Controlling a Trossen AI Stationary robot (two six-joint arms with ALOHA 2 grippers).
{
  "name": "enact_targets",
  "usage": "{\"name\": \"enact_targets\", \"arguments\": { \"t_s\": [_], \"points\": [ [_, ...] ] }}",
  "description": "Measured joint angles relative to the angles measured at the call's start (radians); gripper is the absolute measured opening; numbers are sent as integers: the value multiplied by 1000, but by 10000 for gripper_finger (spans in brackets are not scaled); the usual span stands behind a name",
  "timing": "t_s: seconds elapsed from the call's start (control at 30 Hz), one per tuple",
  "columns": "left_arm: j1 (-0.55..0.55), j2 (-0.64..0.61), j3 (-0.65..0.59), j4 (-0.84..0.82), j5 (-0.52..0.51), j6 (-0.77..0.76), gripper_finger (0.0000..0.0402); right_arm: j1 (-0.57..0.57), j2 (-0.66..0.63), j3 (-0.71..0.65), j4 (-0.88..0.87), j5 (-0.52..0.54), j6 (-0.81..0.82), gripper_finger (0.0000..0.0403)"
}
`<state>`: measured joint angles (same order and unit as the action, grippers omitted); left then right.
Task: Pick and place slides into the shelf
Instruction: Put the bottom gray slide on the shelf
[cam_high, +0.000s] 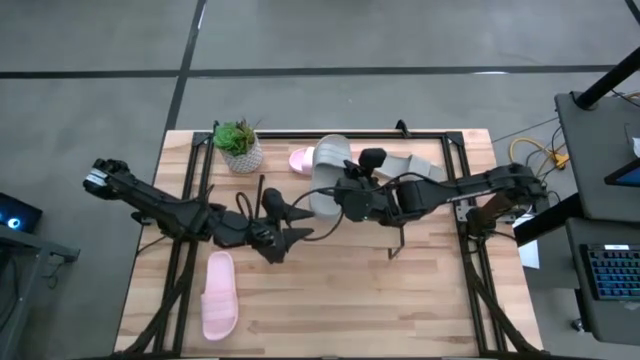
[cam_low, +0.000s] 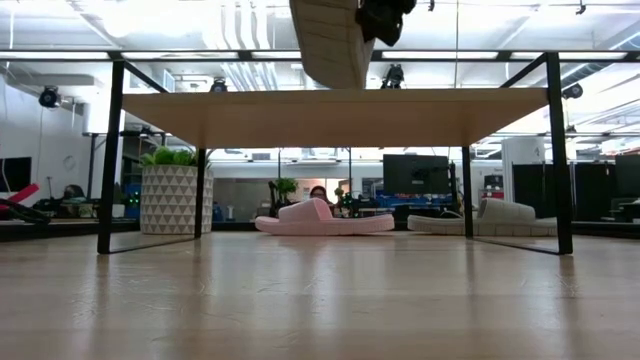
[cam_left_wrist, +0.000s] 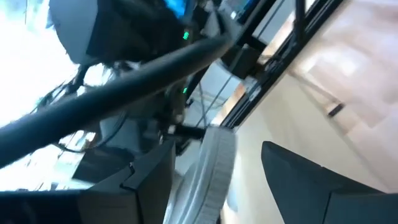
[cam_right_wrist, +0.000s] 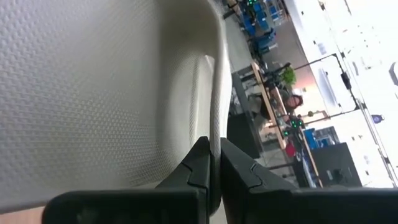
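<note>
Two slides, a pink one (cam_high: 301, 159) and a grey one (cam_high: 420, 166), lie behind the shelf (cam_high: 455, 150). The right hand (cam_high: 335, 195) grips a grey slide (cam_high: 327, 175) by its edge, lifted above the shelf. The last pink slide (cam_high: 219, 295) lies on the desk (cam_high: 400, 300), well in front of the shelf; the left hand (cam_high: 288, 225) hangs released near the shelf's front.

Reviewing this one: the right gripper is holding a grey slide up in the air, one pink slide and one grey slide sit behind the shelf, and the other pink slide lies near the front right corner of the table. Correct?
Not quite. The loose pink slide lies near the table's front left corner, as the high view shows. The rest holds: the right gripper holds a grey slide aloft, with a second pink slide and a second grey slide behind the shelf.
</note>
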<state>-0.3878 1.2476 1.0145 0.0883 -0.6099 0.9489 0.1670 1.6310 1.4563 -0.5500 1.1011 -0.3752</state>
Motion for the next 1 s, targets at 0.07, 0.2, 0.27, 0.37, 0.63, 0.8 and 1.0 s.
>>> {"name": "enact_targets", "arguments": {
  "t_s": [0.07,0.2,0.27,0.37,0.63,0.8,1.0],
  "points": [
    [2,0,0,1,-3,0,223,-7,3,0,12,-2,-10,9],
    [1,1,-1,-1,-18,0,224,-20,8,17,22,-7,-18,9],
    [2,5,-1,-4,-54,0,224,-21,8,27,26,-20,-22,9],
    [2,27,0,-4,-104,7,224,-20,8,35,60,-44,-60,9],
    [1,78,40,8,-207,37,224,-24,8,40,71,-55,-78,9],
    [10,79,50,4,-269,37,224,-21,8,40,85,-70,-75,9],
    [14,80,51,5,-313,37,224,-21,8,40,82,-68,-86,9]
  ]
}}
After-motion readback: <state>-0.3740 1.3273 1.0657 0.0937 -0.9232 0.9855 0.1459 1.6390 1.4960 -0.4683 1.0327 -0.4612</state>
